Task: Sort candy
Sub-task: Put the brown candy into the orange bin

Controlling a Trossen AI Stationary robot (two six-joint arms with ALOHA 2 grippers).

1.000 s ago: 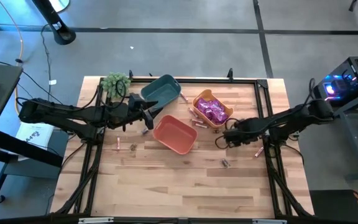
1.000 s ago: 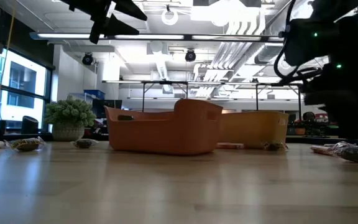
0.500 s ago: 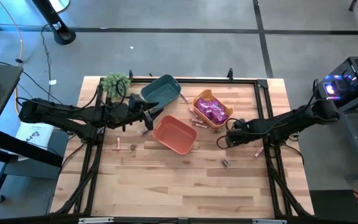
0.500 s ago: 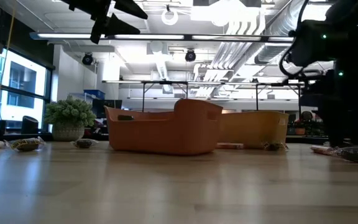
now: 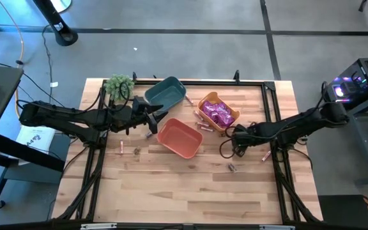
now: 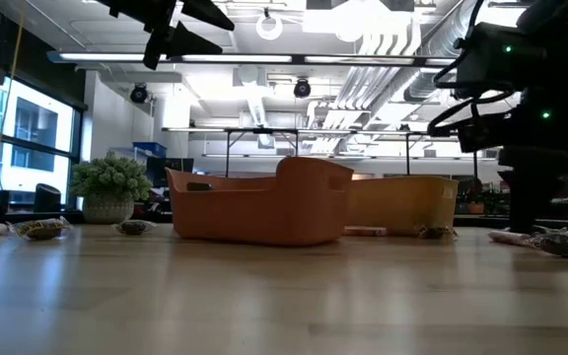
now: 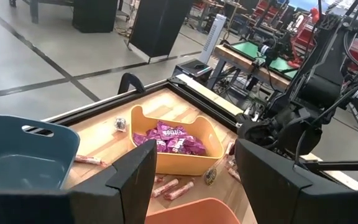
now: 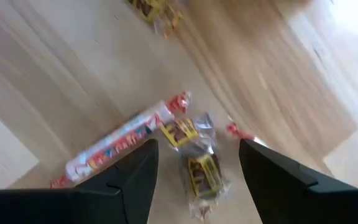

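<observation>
Shiny magenta-purple packets (image 5: 217,114) fill the yellow bin (image 5: 231,121), also seen in the left wrist view (image 7: 169,138). Pink stick candies (image 5: 202,126) and tiny brownish ones (image 5: 231,167) lie scattered on the wooden table. My right gripper (image 5: 225,149) hangs open close over the table in front of the yellow bin. In its wrist view (image 8: 194,180) a pink stick (image 8: 120,149) and brownish wrapped pieces (image 8: 194,158) lie just ahead of the fingers, untouched. My left gripper (image 5: 153,121) is open (image 7: 194,180) and held above the table between the teal bin (image 5: 165,92) and the orange bin (image 5: 179,137).
A green plant ball (image 5: 118,84) stands at the table's far left corner. More loose candy lies near the table's left side: a pink stick (image 5: 121,147) and a brownish piece (image 5: 137,151). Another pink stick (image 5: 265,156) lies by the right rail. The near half of the table is bare wood.
My right gripper has shifted a little toward the table's left, closing on the candy in front of the yellow bin. The left arm and the bins have kept still.
</observation>
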